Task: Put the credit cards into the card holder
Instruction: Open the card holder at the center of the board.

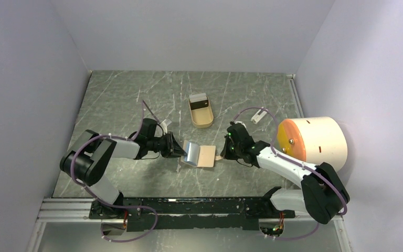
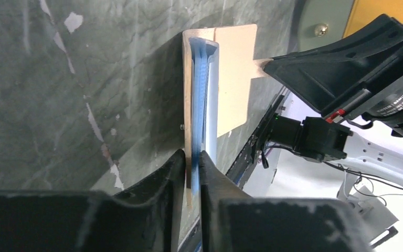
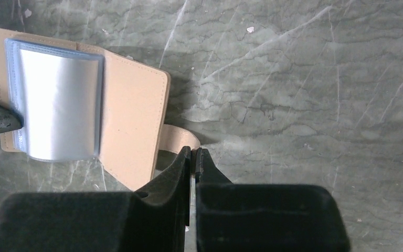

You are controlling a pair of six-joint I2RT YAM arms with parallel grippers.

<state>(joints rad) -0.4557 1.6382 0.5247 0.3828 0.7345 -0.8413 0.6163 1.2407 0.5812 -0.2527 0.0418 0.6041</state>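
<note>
Grey marbled counter point(image 1: 120, 100) with pale walls on three sides, that's what I'm looking at from the overhead cam. The card holder point(image 1: 199, 155) lies open around the near middle of the counter, right between the two arms, with the tan cover flat and the shiny bluish-silver sleeves point(image 3: 57, 100) facing up.

On the left wrist cam my left fingers point(image 2: 177, 170) are clamped on the near edge of those sleeves. The blue plastic runs straight in between the two tips, with the tan cover just beside the left one.

My right fingers point(image 3: 181, 163) are pressed together at the other side of the holder. The little closing tab point(image 3: 181, 137) curls out from the cover and ends right at the tips, touching them. I honestly can't tell from these views whether the tab is pinched between them or just pressed down.

The credit cards point(image 1: 199, 101) I can make out, one white and one dark, sit in the oblong tan tray point(image 1: 202, 118) further back, well apart from the holder. A narrow white device point(image 1: 258, 116) lies on the counter beyond the right arm, near a big cream drum point(image 1: 320, 137) with an orange face.
</note>
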